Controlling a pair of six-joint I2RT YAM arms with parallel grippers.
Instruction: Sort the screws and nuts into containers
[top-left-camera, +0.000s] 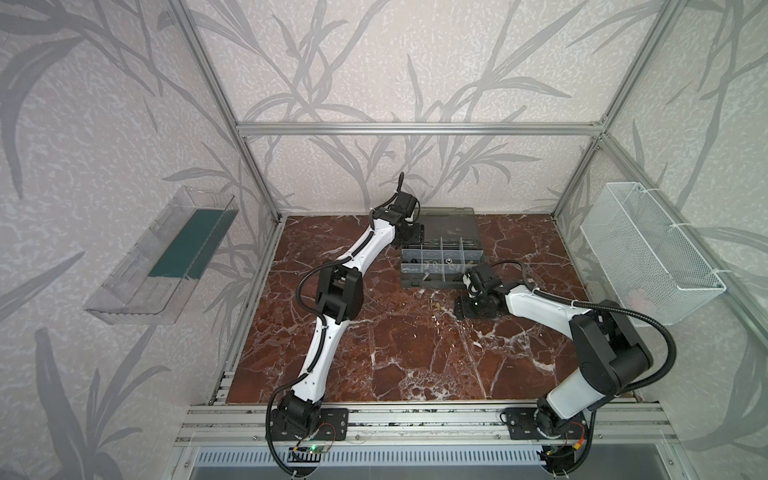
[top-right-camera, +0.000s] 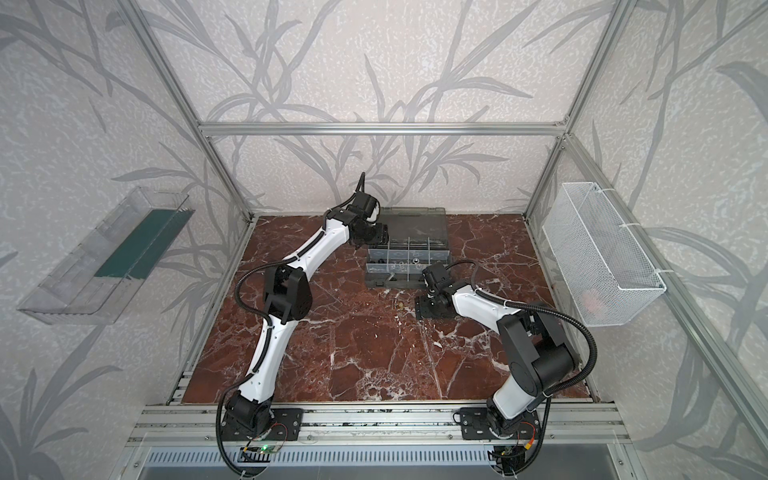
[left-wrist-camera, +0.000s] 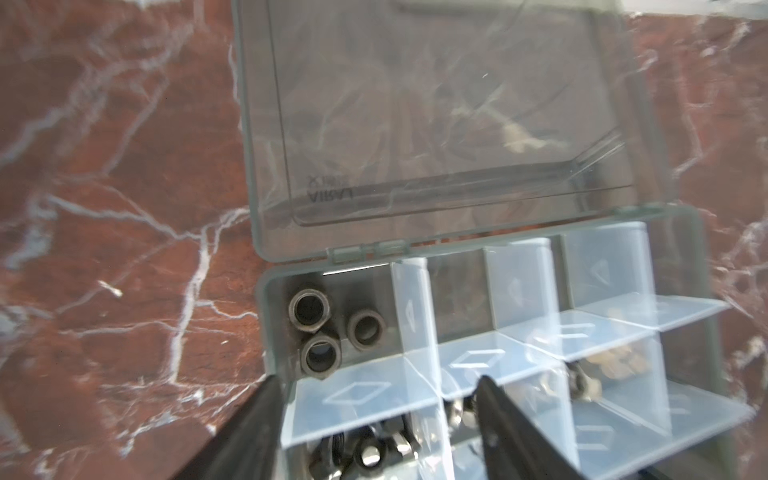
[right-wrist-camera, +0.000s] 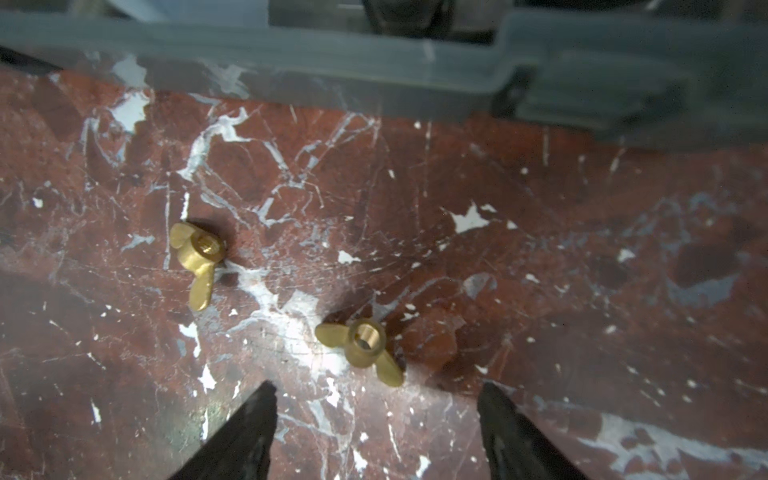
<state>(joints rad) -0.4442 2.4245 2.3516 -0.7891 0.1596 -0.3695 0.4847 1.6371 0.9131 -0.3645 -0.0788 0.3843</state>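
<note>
While several compartments of the organiser case (top-left-camera: 432, 284) already hold hardware, the sorting looks well along but unfinished. On the left, the left gripper (left-wrist-camera: 379, 384) hangs over the case's corner, jaws apart and empty. Only its wrist view makes out three dark nuts (left-wrist-camera: 319, 357) lying in that corner compartment. On the right, the right gripper (right-wrist-camera: 378, 386) hovers open and empty above the counter (right-wrist-camera: 582, 291). Its wrist view resolves two brass wing nuts (right-wrist-camera: 365, 343) unsorted just before the case, mere specks in both top views.
</note>
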